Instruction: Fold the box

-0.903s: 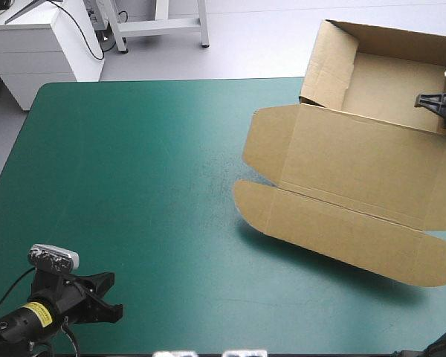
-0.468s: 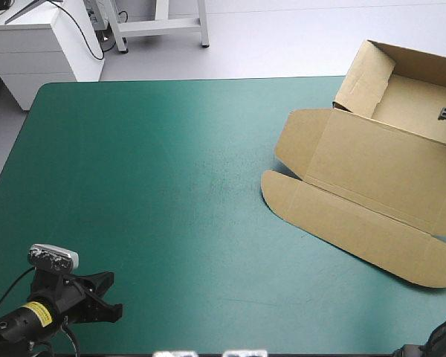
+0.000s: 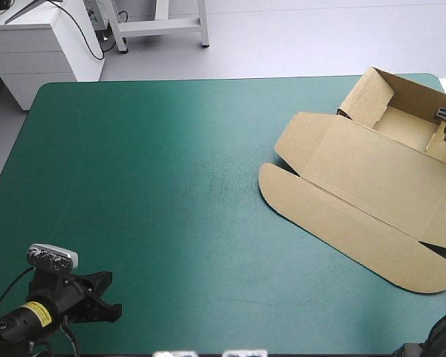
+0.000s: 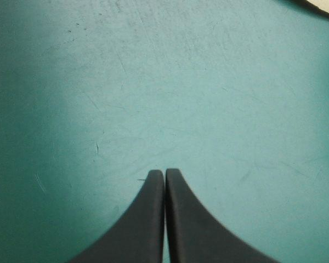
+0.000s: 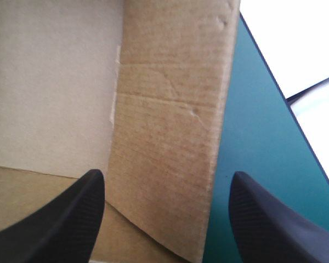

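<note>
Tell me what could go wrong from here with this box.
The box lies at the right edge of the table; a push might slide it off. The right gripper is open around a raised wall, which might flop back. The left gripper, shut, is too far away to steady anything.

The box (image 5: 164,137) wall shows between the parted jaws.

Matt brown board box (image 3: 372,171); scuffed teal-green cover (image 4: 153,82)
</note>
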